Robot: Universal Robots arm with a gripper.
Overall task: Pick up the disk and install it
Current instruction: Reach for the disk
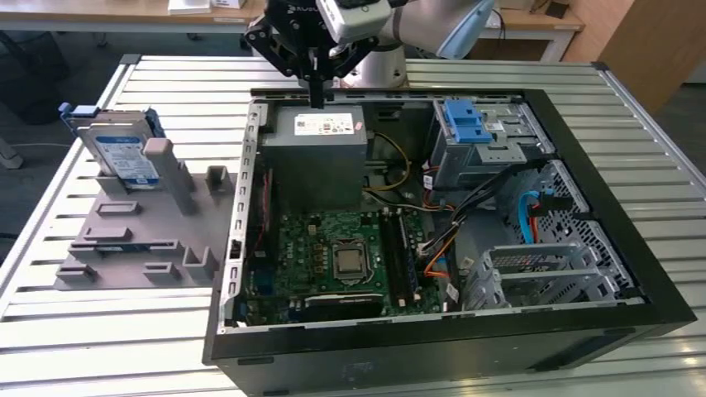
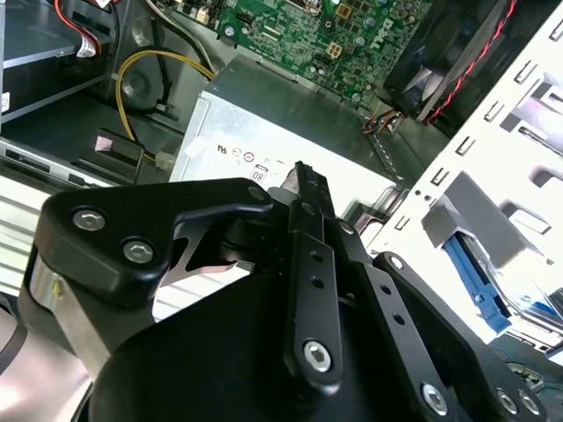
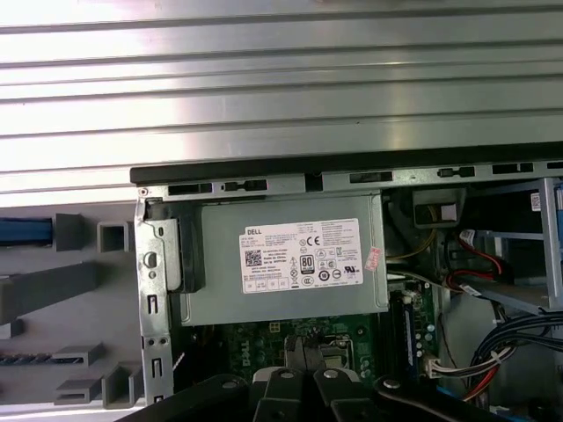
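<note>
The disk [image 1: 119, 153] is a silver-grey drive with a white-and-blue label and blue side rails. It stands on edge in a grey fixture [image 1: 132, 248] at the exterior view's left, outside the open computer case [image 1: 441, 339]. My gripper [image 1: 320, 98] hangs over the case's back edge, above the grey power-supply box [image 1: 320, 157] and far to the right of the disk. Its black fingers are shut together with nothing between them, as both wrist views show [image 2: 301, 171] [image 3: 303, 345]. A blue strip [image 3: 26, 230] of the disk's rail shows at the edge of the first wrist view.
Inside the case lie the green motherboard [image 1: 342, 256], bundled cables [image 1: 485, 207] and a drive bay with a blue latch [image 1: 469, 124]. A metal drive cage [image 1: 546, 277] sits at the front right. The case and fixture rest on a slatted metal table [image 1: 88, 331].
</note>
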